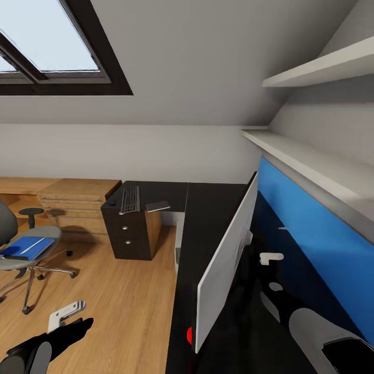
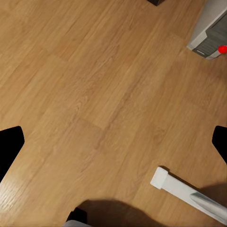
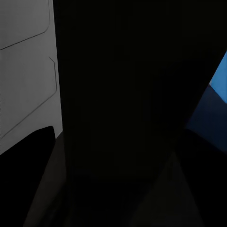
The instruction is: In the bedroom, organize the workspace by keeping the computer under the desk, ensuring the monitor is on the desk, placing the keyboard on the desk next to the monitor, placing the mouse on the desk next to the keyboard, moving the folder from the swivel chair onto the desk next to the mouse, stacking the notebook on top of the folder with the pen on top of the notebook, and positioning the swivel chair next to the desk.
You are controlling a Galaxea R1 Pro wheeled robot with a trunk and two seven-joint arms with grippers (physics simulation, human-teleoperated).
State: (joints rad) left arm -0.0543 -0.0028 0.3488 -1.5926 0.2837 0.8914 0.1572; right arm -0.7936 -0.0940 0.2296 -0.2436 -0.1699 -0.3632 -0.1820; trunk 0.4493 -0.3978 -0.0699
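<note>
The left tool (image 1: 65, 314) hangs low over the plank floor (image 1: 130, 291), beside the desk (image 1: 208, 228); its fingers are spread wide with nothing between them. In the left wrist view a desk leg (image 2: 187, 191) crosses the floor, and the grey computer (image 2: 210, 33) with its red dot stands farther off.

The right tool (image 1: 271, 257) reaches in behind the monitor (image 1: 226, 265), between its grey back and the blue panel (image 1: 311, 228). I cannot tell how far it is open; the right wrist view is mostly dark.

The monitor stands edge-on on the near wing of the desk.

To the left, well apart from the desk, the chair (image 1: 26, 249) carries the blue folder (image 1: 26, 247) with a pen (image 1: 32, 245) lying on it.

On the far wing lie the keyboard (image 1: 130, 200), the mouse (image 1: 111, 201) just beside it, and the notebook (image 1: 158, 206) on its other side.
</note>
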